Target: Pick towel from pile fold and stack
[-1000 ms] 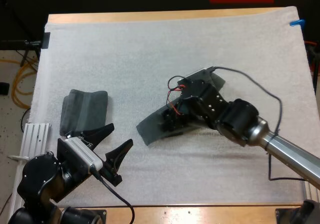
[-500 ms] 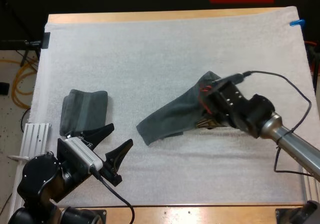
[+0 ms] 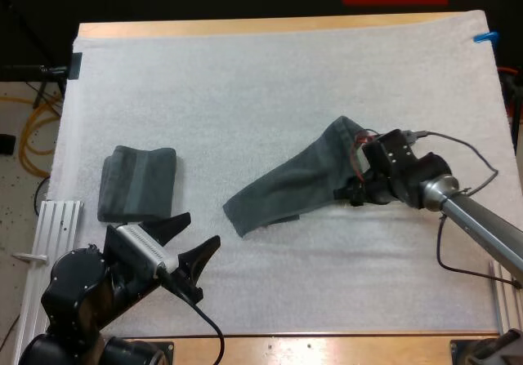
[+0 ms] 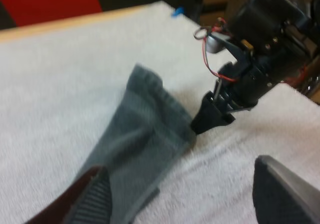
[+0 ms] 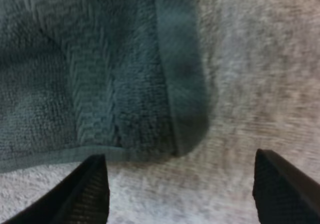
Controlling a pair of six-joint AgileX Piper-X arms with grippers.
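High view, left to right: the folded towel (image 3: 137,183) sits at about 9 o'clock on the mat (image 3: 245,79), flat and tidy. My left gripper (image 3: 189,240) hangs just off its 5 o'clock, fingers spread, nothing in them. Past the middle, the loose towel (image 3: 286,184) lies in a long strip running roughly 8 to 2 o'clock. It's partly doubled over, but not a proper fold yet. At its 3 o'clock edge is my right gripper (image 3: 350,193), low to the mat. Right wrist view settles it: the fingers (image 5: 87,184) stand wide apart, with the towel's corner just ahead of them and no cloth between.

What I'd worry about: that corner looks like two layers with a thick hem. If the jaws close there they might catch only the top layer, and the strip would peel open instead of folding. Coming in too low could snag the fuzzy mat too. And the strip lies skewed, so a fold from this end probably lands crooked and makes a sloppy stack.
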